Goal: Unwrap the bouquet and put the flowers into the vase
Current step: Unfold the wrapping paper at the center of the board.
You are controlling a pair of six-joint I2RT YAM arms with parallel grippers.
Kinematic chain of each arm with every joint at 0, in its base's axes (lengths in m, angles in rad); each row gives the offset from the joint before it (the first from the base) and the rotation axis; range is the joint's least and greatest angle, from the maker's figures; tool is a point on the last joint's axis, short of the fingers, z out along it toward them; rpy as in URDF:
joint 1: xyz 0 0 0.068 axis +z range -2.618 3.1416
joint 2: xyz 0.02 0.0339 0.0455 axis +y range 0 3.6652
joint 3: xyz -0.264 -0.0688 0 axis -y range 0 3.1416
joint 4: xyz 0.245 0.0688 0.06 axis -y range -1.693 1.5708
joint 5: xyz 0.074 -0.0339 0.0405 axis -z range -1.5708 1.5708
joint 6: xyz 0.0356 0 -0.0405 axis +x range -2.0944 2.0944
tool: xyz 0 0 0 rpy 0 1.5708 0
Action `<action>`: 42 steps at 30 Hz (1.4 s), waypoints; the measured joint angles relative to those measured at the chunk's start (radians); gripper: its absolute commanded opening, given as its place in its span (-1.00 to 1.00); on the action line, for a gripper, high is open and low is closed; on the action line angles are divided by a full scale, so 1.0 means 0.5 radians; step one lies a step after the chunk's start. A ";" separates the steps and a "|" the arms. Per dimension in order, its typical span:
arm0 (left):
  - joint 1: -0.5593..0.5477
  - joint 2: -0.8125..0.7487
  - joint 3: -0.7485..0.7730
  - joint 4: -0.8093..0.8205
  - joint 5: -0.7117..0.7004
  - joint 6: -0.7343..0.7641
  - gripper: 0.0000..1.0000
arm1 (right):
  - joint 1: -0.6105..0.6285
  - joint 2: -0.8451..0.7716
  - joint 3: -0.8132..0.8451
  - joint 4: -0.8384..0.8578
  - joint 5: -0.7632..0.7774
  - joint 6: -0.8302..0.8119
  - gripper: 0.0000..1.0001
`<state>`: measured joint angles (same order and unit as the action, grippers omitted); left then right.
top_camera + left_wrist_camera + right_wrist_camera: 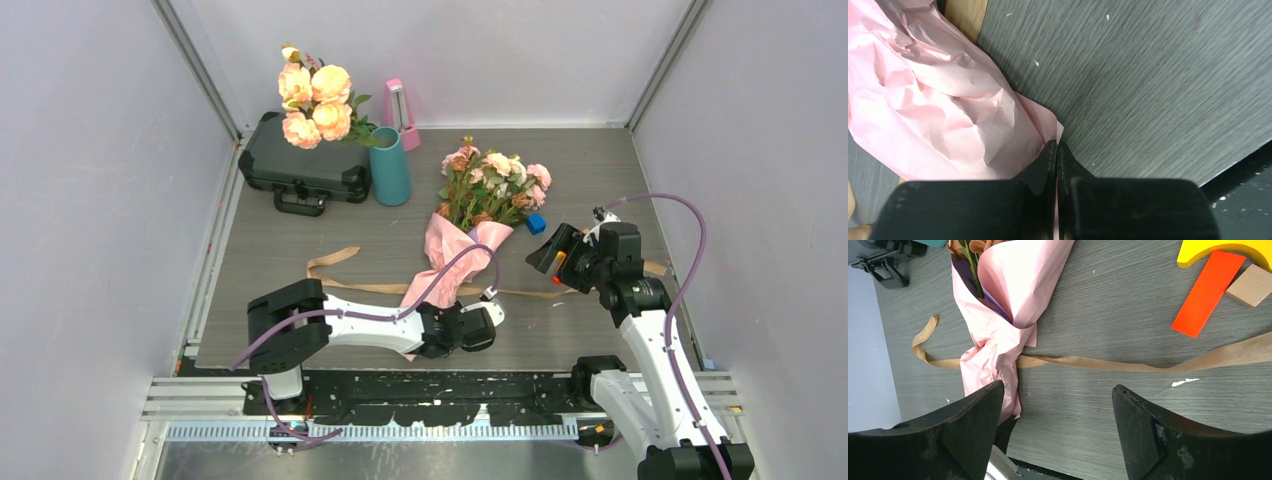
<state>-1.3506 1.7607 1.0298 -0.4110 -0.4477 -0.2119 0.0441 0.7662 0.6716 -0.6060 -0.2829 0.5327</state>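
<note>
Top and wrist views. The table (300,250) carried, at its far left, a black case (300,165) with a bunch of peach roses (315,105) above it.

The bouquet (470,225) lay on its side at mid-table. Its flowers (495,180) pointed far and its narrow end pointed near. The pink wrap (938,100) was on the stems, crumpled at that near end.

The left arm reached rightward along the near edge. The left pincer (1056,145) sat at the near tip of the bouquet, its jaws closed together on a corner of the wrap, with the rest of the paper spreading to the far left of the fingers (1040,170).

The right pincer (1057,387) hung just right of the bouquet's near half, apart from it. Its jaws were spread wide and held nothing. In its own view the wrap lay beside its left finger.

The teal vase (390,165) stood upright at the far side, left of the flowers and just right of the case, well apart from both pincers.

A tan ribbon (1098,364) lay loose on the table, crossing the wrap's narrow end and trailing left and right.

A pink pyramid-shaped object (402,115) stood behind the vase.

Small pieces lay to the right: a yellow curved piece (1223,250), an orange slab (1208,292), a wooden block (1252,285), and a blue block (537,223) just right of the flowers.
</note>
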 measured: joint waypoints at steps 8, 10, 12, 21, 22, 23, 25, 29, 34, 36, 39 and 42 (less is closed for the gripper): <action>-0.001 -0.175 -0.020 0.105 0.102 -0.170 -1.00 | 0.000 -0.002 0.000 -0.005 0.000 0.000 0.69; -0.001 -0.235 -0.034 0.164 0.137 -0.243 -1.00 | 0.000 -0.002 0.000 -0.007 0.000 0.000 0.69; -0.001 -0.288 -0.061 0.226 0.169 -0.311 -1.00 | 0.000 -0.002 0.000 -0.010 0.000 0.001 0.69; 0.000 -0.488 -0.296 0.532 0.301 -0.611 -1.00 | 0.000 -0.002 -0.002 -0.016 -0.011 0.005 0.70; 0.001 -0.510 -0.314 0.562 0.313 -0.638 -1.00 | 0.000 -0.002 -0.004 -0.016 -0.016 0.009 0.71; 0.001 -0.530 -0.325 0.589 0.322 -0.665 -1.00 | 0.000 -0.002 -0.006 -0.016 -0.021 0.011 0.71; 0.008 -0.583 -0.355 0.645 0.336 -0.717 -1.00 | 0.000 -0.002 -0.013 -0.013 -0.034 0.024 0.73; 0.034 -0.732 -0.450 0.806 0.366 -0.830 -1.00 | 0.000 -0.002 -0.040 0.008 -0.063 0.045 0.77; 0.066 -0.822 -0.501 0.931 0.378 -0.935 -1.00 | 0.000 -0.002 -0.085 0.029 -0.114 0.065 0.81; 0.076 -0.838 -0.513 0.951 0.376 -0.976 -1.00 | 0.000 -0.008 -0.099 0.034 -0.134 0.077 0.83; 0.092 -0.861 -0.535 0.970 0.372 -1.035 -1.00 | 0.000 -0.031 -0.125 0.045 -0.156 0.086 0.85; 0.111 -0.883 -0.573 0.986 0.370 -1.092 -1.00 | 0.000 -0.063 -0.163 0.053 -0.168 0.092 0.85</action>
<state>-1.2953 1.3193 0.7433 0.0822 -0.2626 -0.7578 0.0441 0.7349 0.5900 -0.5793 -0.3668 0.5789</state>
